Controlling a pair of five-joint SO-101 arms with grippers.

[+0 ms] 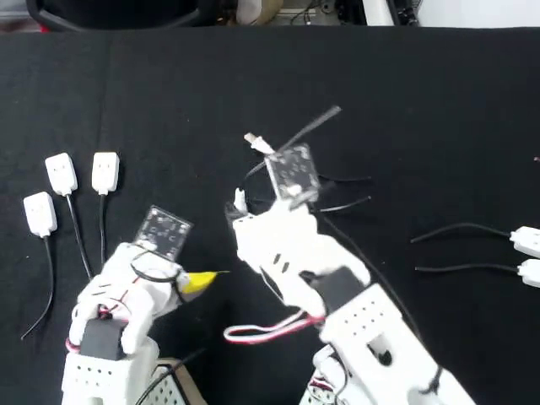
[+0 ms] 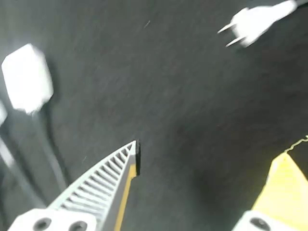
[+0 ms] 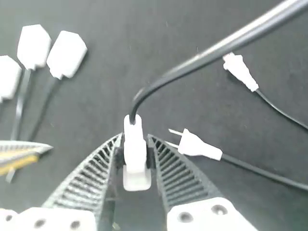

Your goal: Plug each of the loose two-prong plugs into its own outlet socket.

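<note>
near the middle of the black table [image 1: 405,93], your right gripper [image 3: 134,140] was clamped on a white plug on a black cord [image 3: 134,164]. a second white two-prong plug [image 3: 196,145] lay loose just beside it, a third white plug [image 3: 239,70] farther off. your left gripper [image 2: 207,159] hung with jaws apart, near three white outlet sockets [image 1: 61,173].

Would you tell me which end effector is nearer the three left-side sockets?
Left. The left end effector sits close by the sockets; the right end effector, holding a plug, is farther off, mid-table.
</note>
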